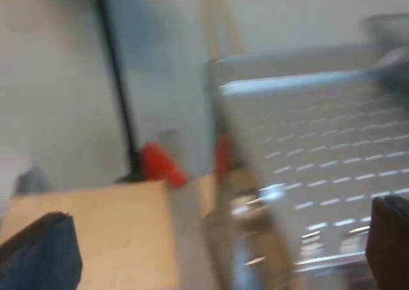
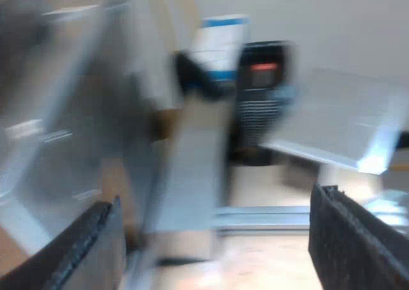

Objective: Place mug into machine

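Frankly, I cannot tell where the mug lies. The espresso machine's perforated silver tray (image 1: 319,168) sits just ahead of the left gripper (image 1: 214,248), probably the nearer arm. Its black fingers are spread wide and empty. The right gripper (image 2: 223,239) is likewise spread and holds nothing.

Wood tabletop (image 1: 96,232) w/ espresso machine (image 1: 307,149) on it.

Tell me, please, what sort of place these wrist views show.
Probably a coffee-making bench, perhaps a test setup: a slotted metal espresso machine, a red clamp near it, and a wooden tabletop.
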You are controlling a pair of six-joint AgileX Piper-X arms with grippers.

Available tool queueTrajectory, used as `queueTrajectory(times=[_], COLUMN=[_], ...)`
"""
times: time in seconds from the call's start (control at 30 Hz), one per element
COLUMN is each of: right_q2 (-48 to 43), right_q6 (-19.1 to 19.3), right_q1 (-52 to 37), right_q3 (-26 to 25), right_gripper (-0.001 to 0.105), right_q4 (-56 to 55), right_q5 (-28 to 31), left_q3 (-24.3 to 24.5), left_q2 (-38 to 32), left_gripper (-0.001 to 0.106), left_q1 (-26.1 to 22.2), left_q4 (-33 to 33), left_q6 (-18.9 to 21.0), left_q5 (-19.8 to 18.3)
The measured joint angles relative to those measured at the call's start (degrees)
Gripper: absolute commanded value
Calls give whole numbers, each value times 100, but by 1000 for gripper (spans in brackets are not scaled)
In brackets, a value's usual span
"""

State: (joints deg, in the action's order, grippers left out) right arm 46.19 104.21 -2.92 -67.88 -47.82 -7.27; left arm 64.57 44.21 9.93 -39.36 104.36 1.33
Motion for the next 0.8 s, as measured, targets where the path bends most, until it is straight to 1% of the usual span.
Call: queueTrajectory(times=[0.03,0.1,0.17,0.2,0.23,0.3,0.37,0.4,0.47,0.5,0.53,0.57,0.63,0.67,0.7,0.8], right_q2=[-12,-52,-148,-249,-352,-515,-757,-871,-1154,-1256,-1540,-1656,-2062,-2180,-2459,-3021], right_q6=[0,0,0,34,78,137,146,159,155,155,167,177,208,206,206,206], right_q1=[-263,-565,-682,-691,-688,-688,-688,-688,-688,-688,-688,-688,-688,-688,-688,-688], right_q3=[0,0,0,0,0,0,0,0,40,77,185,243,511,601,809,1250], right_gripper=[63,63,63,63,63,63,63,63,63,63,63,63,63,63,63,63], right_q4=[-38,-101,-154,-164,-163,-163,-163,-163,-176,-193,-257,-282,-357,-378,-415,-442], right_q5=[-12,-22,-39,-60,-72,-87,-103,-101,-101,-101,-101,-101,-101,-101,-101,-101], left_q3=[0,0,0,0,0,0,0,0,-36,-86,-240,-282,-562,-613,-786,-1110], left_q2=[-8,-39,-102,-158,-267,-379,-422,-776,-993,-1183,-1494,-1636,-2178,-2284,-2622,-3300], left_gripper=[92,92,92,92,92,92,92,92,92,92,92,92,92,92,92,92], left_q1=[-216,-495,-699,-796,-832,-852,-854,-853,-853,-853,-853,-853,-853,-853,-853,-853], left_q4=[-141,-324,-563,-698,-793,-856,-884,-1038,-1011,-1004,-1026,-1026,-1024,-1035,-1081,-1270], left_q6=[0,0,-28,-62,-90,-105,-113,-123,-123,-123,-123,-123,-136,-135,-136,-136], left_q5=[0,0,19,116,272,422,466,528,539,538,566,567,565,565,565,571])
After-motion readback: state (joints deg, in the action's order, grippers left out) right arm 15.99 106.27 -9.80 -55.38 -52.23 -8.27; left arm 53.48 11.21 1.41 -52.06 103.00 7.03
